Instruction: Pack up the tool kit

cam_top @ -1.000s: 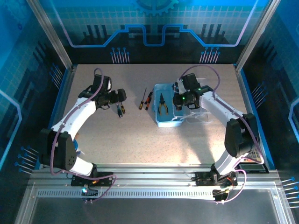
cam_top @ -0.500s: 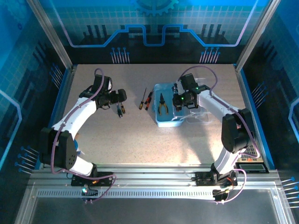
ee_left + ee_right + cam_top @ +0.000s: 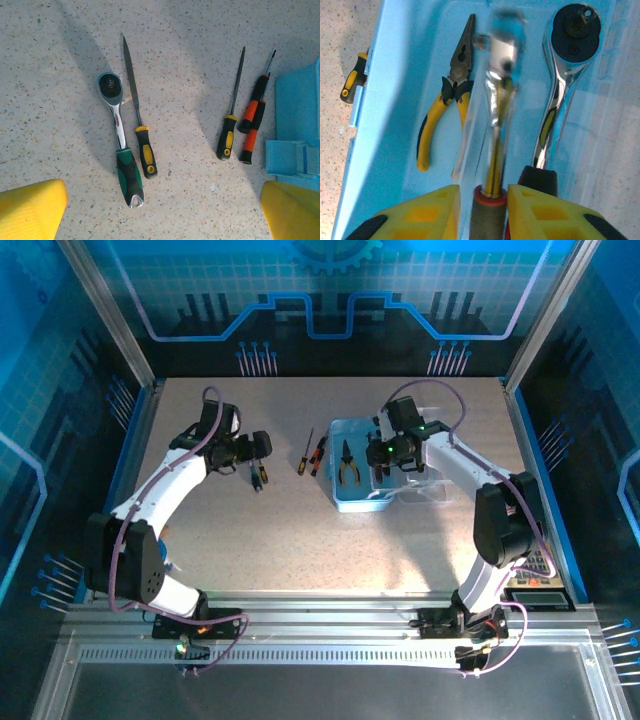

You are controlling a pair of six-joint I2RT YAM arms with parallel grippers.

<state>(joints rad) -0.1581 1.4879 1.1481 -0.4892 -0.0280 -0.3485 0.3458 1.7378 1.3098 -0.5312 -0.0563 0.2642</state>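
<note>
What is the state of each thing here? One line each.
case: open
pliers: inside the case, closed
chrome ratchet: inside the case
green-handled ratchet: lying on table
left gripper: open, empty
right gripper: fingers beside a blurred tool handle, grip unclear

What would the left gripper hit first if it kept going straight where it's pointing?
Probably the green-handled ratchet on the table, just ahead between the left gripper's open jaws; the yellow-handled file lies beside it. Depth is unclear.
</note>
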